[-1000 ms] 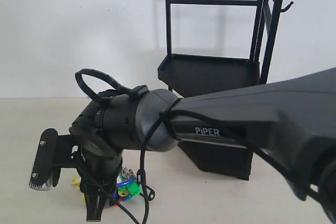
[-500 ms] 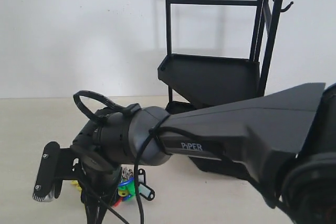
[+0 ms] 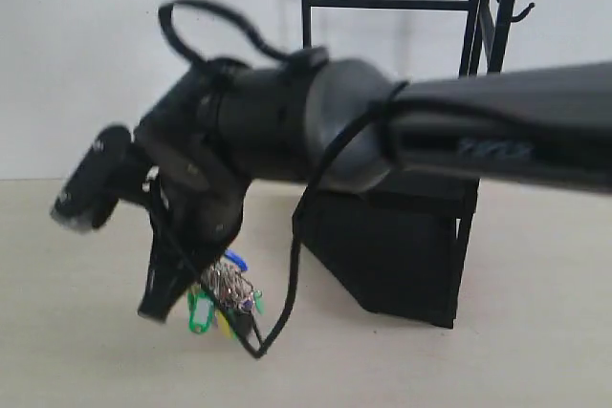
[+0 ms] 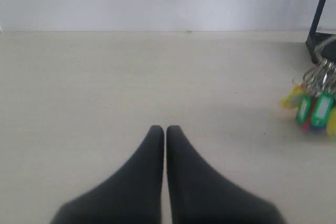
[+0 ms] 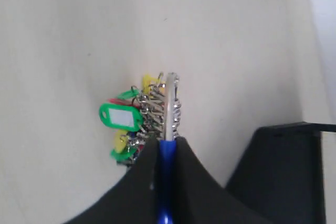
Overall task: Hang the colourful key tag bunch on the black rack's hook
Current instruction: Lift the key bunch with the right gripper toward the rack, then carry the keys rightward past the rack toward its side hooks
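My right gripper (image 5: 167, 141) is shut on the blue loop of the colourful key tag bunch (image 5: 137, 117), whose metal rings and green, yellow and red tags dangle past the fingertips. In the exterior view the right gripper (image 3: 163, 298) holds the bunch (image 3: 226, 295) just above the table at the lower left. The black rack (image 3: 402, 140) stands behind the arm, and its hook (image 3: 521, 12) juts out at the top right of the post. Elsewhere over the table, my left gripper (image 4: 166, 128) is shut on nothing, with the bunch (image 4: 314, 107) hanging off to one side.
The right arm's dark body (image 3: 382, 131) crosses most of the exterior view and covers the rack's middle. The rack's lower tray (image 5: 283, 174) lies close beside the right gripper. A loose black cable (image 3: 287, 293) droops under the wrist. Pale table (image 4: 105, 77) spreads around the left gripper.
The right gripper, low over the bunch on the table a second ago, has swung upward with the bunch lifted off the table.
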Controlling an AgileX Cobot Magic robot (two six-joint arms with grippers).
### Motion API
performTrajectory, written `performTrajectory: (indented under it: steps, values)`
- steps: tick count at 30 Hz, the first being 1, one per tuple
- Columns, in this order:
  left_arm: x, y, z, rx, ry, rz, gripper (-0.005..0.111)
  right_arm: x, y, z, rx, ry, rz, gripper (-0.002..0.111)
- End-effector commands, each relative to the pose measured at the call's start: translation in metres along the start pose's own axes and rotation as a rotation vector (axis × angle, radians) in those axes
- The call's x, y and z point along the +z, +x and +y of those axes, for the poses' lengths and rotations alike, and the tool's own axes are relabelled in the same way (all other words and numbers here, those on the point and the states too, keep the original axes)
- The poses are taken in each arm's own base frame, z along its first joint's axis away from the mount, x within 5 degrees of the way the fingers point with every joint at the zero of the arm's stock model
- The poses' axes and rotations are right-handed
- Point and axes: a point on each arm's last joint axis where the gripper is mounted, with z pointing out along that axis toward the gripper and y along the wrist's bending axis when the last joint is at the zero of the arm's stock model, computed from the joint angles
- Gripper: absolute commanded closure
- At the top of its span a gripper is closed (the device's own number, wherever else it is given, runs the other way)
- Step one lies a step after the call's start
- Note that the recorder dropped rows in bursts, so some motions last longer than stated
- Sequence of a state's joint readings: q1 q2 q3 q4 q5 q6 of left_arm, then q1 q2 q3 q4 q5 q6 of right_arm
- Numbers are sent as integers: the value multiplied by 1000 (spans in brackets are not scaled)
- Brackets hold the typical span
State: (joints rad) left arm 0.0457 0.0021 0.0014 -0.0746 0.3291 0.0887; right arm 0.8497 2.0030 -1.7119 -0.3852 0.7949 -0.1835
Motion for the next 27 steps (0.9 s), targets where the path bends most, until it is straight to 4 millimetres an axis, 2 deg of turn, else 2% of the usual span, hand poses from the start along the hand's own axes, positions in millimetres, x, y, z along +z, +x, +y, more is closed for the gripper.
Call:
performTrajectory:
  steps: [1,7,9,10,13,14,16,17,19,20,21,24,25,27]
  values:
    - [0,-2,0,-18,-1,-19,102,-83,-7,-32,146,84,-163,108]
    - [0,-2,0,-18,-1,-19,102,-190,6,-61,389,169,-387,108]
    - [0,-2,0,-18,-1,-19,102,-215,12,-64,611,121,-449,108]
    - [0,-2,0,-18,-1,-19,102,-220,15,-62,643,92,-451,108]
    - [0,-2,0,-18,-1,-19,102,-232,29,-57,357,125,-329,108]
    - [0,-2,0,-18,-1,-19,102,-239,38,-64,392,190,-285,108]
    - [0,-2,0,-18,-1,-19,102,-252,52,-79,641,298,-289,108]
    - [0,-2,0,-18,-1,-19,102,-258,56,-82,713,297,-310,108]
    - [0,-2,0,-18,-1,-19,102,-260,55,-74,587,226,-295,108]
    - [0,-2,0,-18,-1,-19,102,-260,56,-70,456,214,-256,108]
    - [0,-2,0,-18,-1,-19,102,-260,59,-70,419,232,-222,108]
    - [0,-2,0,-18,-1,-19,102,-264,64,-78,726,271,-267,108]
    - [0,-2,0,-18,-1,-19,102,-262,62,-74,688,228,-268,108]
    - [0,-2,0,-18,-1,-19,102,-256,58,-59,448,129,-221,108]
